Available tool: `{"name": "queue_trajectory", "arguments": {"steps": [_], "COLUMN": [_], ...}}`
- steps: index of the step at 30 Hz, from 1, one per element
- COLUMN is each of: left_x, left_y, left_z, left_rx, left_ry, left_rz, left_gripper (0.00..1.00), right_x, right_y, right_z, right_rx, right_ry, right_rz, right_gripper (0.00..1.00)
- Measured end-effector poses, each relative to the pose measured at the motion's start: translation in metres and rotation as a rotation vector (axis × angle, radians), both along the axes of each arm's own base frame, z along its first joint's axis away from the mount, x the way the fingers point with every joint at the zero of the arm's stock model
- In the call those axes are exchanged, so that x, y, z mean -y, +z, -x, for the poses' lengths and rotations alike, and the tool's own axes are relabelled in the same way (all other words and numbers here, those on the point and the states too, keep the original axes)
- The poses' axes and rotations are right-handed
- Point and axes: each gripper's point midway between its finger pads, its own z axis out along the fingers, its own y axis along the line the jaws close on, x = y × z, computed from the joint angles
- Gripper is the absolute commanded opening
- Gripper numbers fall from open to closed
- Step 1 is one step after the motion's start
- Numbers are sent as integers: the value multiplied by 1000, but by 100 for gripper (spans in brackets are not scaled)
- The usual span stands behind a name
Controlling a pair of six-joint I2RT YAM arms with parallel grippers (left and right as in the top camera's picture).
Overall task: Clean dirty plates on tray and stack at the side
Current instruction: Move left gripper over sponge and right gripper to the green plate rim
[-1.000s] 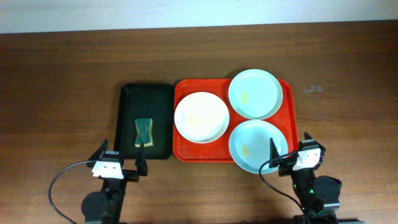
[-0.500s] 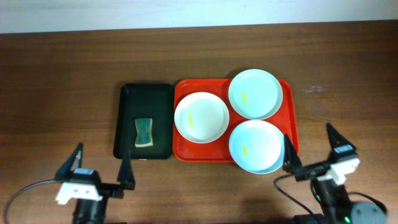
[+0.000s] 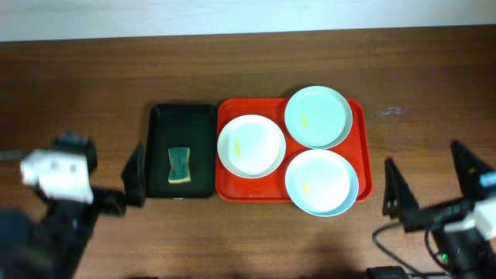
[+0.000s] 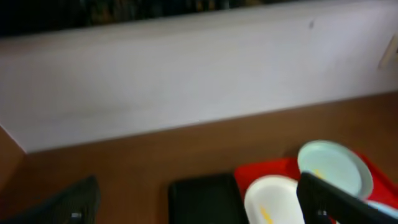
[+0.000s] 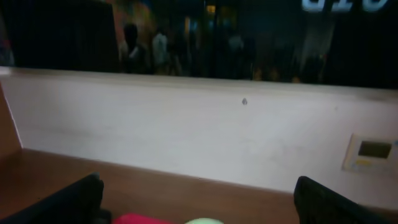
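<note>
Overhead and wrist views of the two-arm station. The red tray (image 3: 231, 187) lay at the centre of the wooden tabletop (image 3: 77, 85) and carried all three dirty plates, none stacked. The white plate (image 3: 251, 146) sat at the tray's 9 o'clock. One mint plate (image 3: 318, 116) sat at 1 o'clock and the other mint plate (image 3: 321, 182) at 5 o'clock, its near edge lying over the tray's rim. Each plate bore a small yellow smear. A narrower black tray (image 3: 160, 124) stood just beside the red tray at its 9 o'clock, with a green-and-yellow sponge (image 3: 179, 165) in its 6 o'clock half. The left fingers (image 4: 333, 200) were spread fully apart and held nothing. From overhead only one of them showed clearly, at 8 o'clock of the black tray and just off its rim; the arm body behind it was blurred. The right fingers (image 3: 395, 194) were likewise spread wide and empty, above bare tabletop at 4 o'clock of the red tray and clear of it. Both wrist views looked over the tabletop toward a pale wall at 12 o'clock, with nothing between either pair of fingers.
</note>
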Motion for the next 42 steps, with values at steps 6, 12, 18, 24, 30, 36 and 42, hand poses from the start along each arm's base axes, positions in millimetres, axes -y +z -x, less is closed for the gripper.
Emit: {"name": "queue_trajectory", "arguments": {"steps": [6, 12, 18, 24, 30, 36, 42], "left_x": [11, 20, 30, 32, 33, 36, 43], "left_y": [3, -15, -77, -138, -186, -228, -279], "left_z": [-47, -99, -137, -165, -166, -154, -148], "left_rx": [-221, -461, -756, -950, -1142, -1278, -1364], "left_ry": [-71, -129, -182, -185, -183, -183, -174], "left_rz": [1, 23, 76, 103, 129, 145, 153], "left_gripper": [99, 99, 99, 95, 0, 0, 0], "right_x": [-1, -2, -3, -6, -18, -21, -31], "right_y": [2, -12, -67, -139, -190, -209, -238], "right_z": [-44, -92, -126, -156, -168, -165, -172], "right_rx": [-272, -547, -885, -1170, -1374, -1428, -1431], "right_ry": [1, 0, 0, 9, 70, 96, 155], "right_rz": [5, 10, 18, 20, -21, -27, -44], "right_gripper": [98, 98, 98, 91, 18, 32, 50]}}
